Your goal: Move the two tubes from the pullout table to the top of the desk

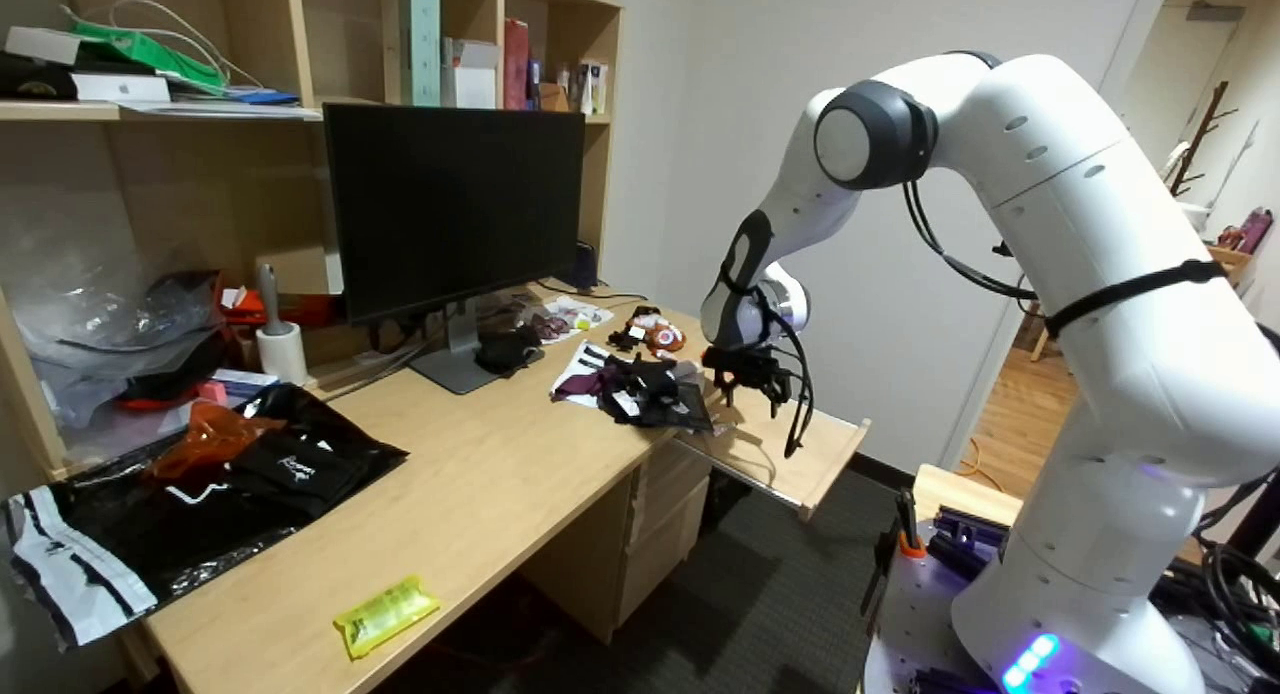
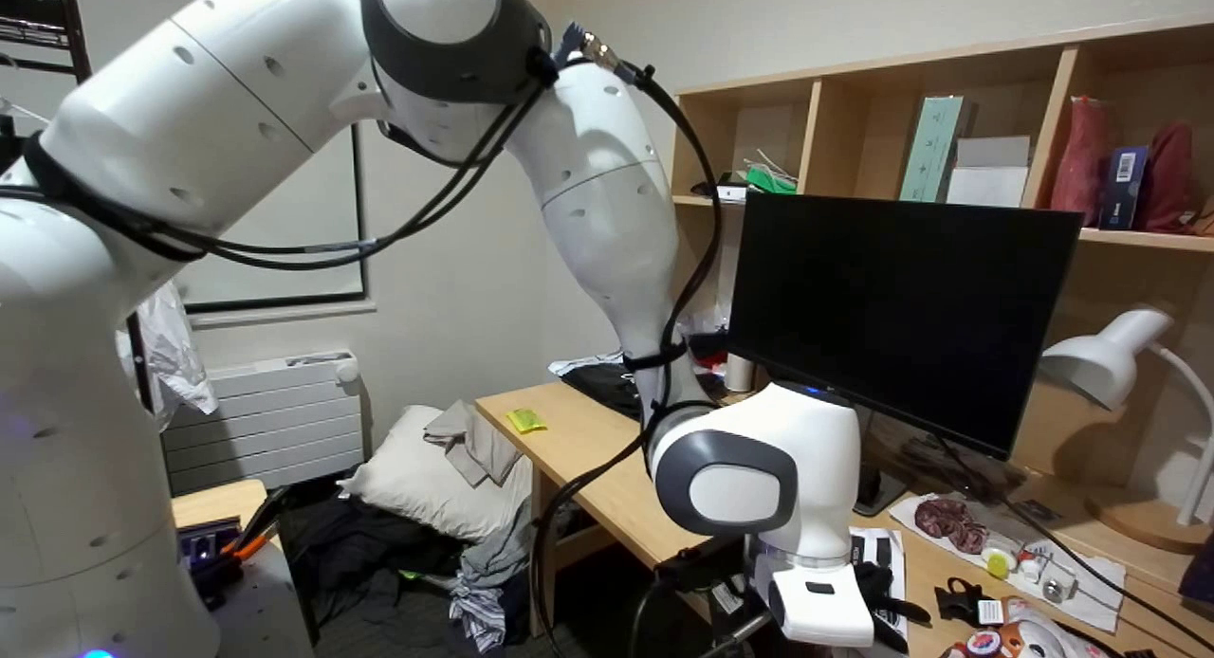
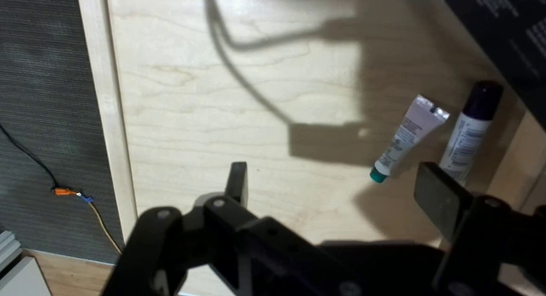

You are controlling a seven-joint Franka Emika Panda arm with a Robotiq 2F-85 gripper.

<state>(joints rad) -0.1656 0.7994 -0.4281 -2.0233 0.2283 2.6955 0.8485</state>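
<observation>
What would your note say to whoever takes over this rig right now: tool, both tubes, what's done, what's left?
Tool: open, holding nothing, above the pullout table.
Where things are: the green-capped tube and the dark-capped tube lie on the pullout table, side by side and apart. In the wrist view the dark-capped one is on the right, its lower end hidden behind the tool; a black item with pale print is near its cap.
Done: no transfer yet; neither tube is on the desk.
Left: pick up each tube and set it on the desk top.
</observation>
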